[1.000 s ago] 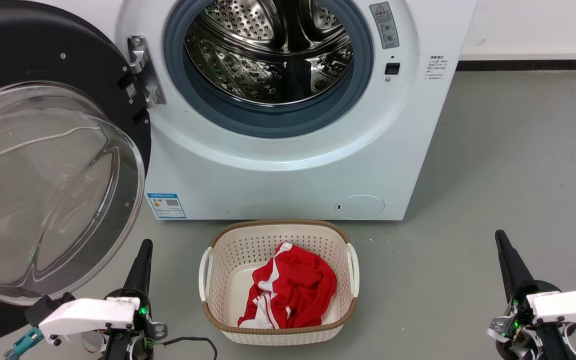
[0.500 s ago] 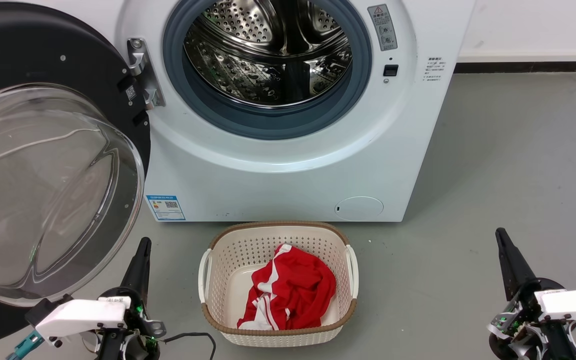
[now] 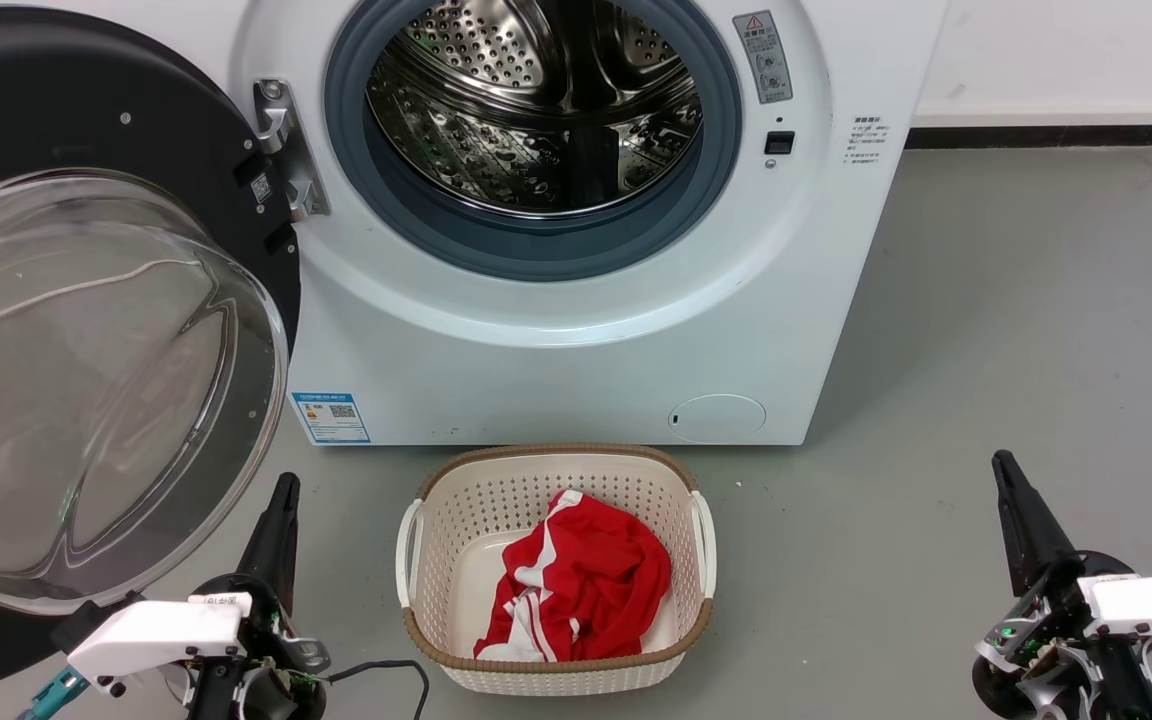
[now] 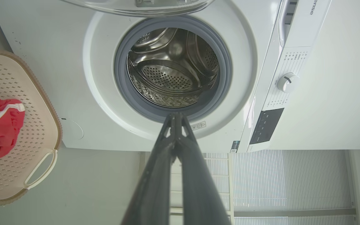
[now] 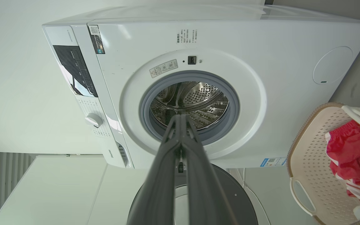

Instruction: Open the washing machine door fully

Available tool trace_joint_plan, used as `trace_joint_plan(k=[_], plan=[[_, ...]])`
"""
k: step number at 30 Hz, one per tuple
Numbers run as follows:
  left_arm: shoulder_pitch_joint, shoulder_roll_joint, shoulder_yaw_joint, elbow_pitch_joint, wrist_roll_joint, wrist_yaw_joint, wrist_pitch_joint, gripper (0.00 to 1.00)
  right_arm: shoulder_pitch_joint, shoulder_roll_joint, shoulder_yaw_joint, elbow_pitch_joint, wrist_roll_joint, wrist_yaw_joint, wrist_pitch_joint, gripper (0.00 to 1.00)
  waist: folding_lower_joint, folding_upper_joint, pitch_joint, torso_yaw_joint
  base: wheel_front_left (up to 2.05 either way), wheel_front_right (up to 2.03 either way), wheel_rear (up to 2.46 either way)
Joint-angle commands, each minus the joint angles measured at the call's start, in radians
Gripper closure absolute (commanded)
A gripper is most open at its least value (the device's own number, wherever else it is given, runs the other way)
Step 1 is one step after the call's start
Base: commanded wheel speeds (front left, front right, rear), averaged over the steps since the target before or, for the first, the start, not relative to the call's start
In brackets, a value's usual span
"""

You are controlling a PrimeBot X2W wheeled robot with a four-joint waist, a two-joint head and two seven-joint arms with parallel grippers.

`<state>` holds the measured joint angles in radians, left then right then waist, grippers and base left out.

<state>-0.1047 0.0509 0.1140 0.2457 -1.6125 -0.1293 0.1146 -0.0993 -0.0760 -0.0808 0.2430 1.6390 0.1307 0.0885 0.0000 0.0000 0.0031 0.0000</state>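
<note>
The white washing machine (image 3: pixel 576 370) stands ahead with its steel drum (image 3: pixel 536 110) exposed. Its round black washing machine door (image 3: pixel 56 120), with a bulging clear glass bowl (image 3: pixel 86 400), is swung wide open to the left on its metal hinge (image 3: pixel 286 150). My left gripper (image 3: pixel 286 482) is shut and holds nothing, in the air above the floor just right of the glass bowl, apart from it. My right gripper (image 3: pixel 1002 458) is shut and holds nothing, at the lower right, away from the machine. In the wrist views each gripper (image 4: pixel 176 115) (image 5: pixel 181 116) points at the drum opening. The door (image 5: pixel 230 193) also shows behind the right fingers.
A cream laundry basket (image 3: pixel 556 680) with a red and white garment (image 3: pixel 586 580) sits on the grey floor in front of the machine, between my two grippers. Bare floor (image 3: pixel 1036 330) lies to the right of the machine.
The head view has shifted slightly, so the machine sits a little lower. Both grippers show slightly higher in the picture and stay shut. The door has not moved.
</note>
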Motion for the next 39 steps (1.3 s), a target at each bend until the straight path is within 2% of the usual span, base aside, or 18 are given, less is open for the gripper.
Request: trace_joint_plan(k=[1, 39], plan=[[-0.007, -0.001, 0.003, 0.001, -0.001, -0.004, 0.003, 1.0, -0.013, 0.004, -0.002, 0.002, 0.001, 0.0, 0.002, 1.0, 0.0, 0.0, 0.0, 0.0, 0.0, 0.0, 0.0], [-0.007, -0.001, 0.003, 0.001, 0.0, -0.004, 0.003, 1.0, -0.014, 0.012, -0.014, 0.003, -0.01, 0.0, 0.012, 1.0, 0.0, 0.0, 0.0, 0.0, 0.0, 0.0, 0.0]])
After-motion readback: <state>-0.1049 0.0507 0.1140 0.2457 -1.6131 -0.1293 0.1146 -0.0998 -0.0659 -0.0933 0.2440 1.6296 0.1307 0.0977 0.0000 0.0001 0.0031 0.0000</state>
